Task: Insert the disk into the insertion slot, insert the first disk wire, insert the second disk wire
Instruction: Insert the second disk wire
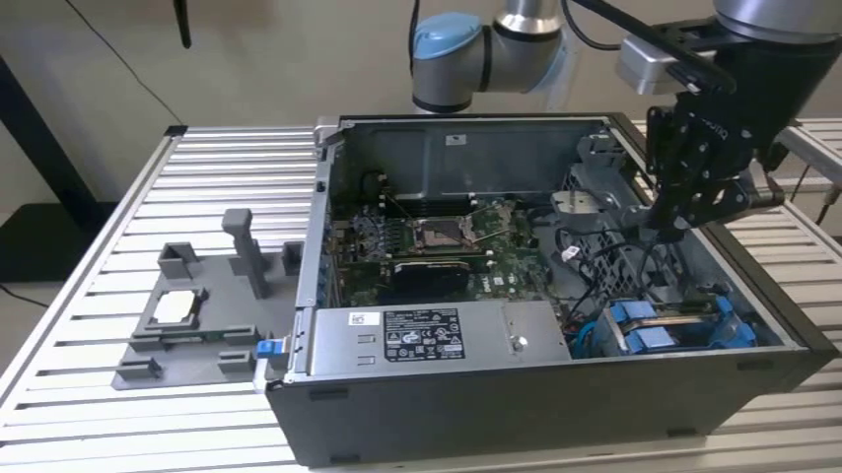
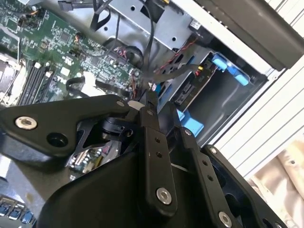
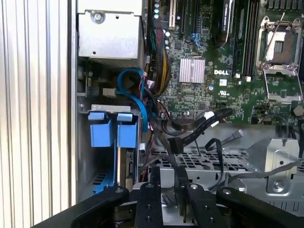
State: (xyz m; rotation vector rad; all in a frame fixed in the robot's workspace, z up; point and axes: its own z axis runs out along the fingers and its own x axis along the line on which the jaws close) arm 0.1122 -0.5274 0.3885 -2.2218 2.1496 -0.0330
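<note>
We see our tool (image 2: pixel 148 102) pinching a flat black wire (image 2: pixel 173 72) leading to the blue-framed disk (image 2: pixel 192 90) seated in its slot (image 2: pixel 228 104), beside the motherboard (image 2: pixel 61 42).

A robotics lab: slatted aluminium bench (image 1: pixel 224 168), opened computer case (image 1: pixel 526 414)

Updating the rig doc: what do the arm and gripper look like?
Arm: silver-grey tube links and grey joint housings, one with a round light blue cap. Gripper: all black, with white print on its body. Fingers: flat black linkage bars with silver screws. A silver-grey box is mounted at the wrist, and a black cable runs above it.
</note>
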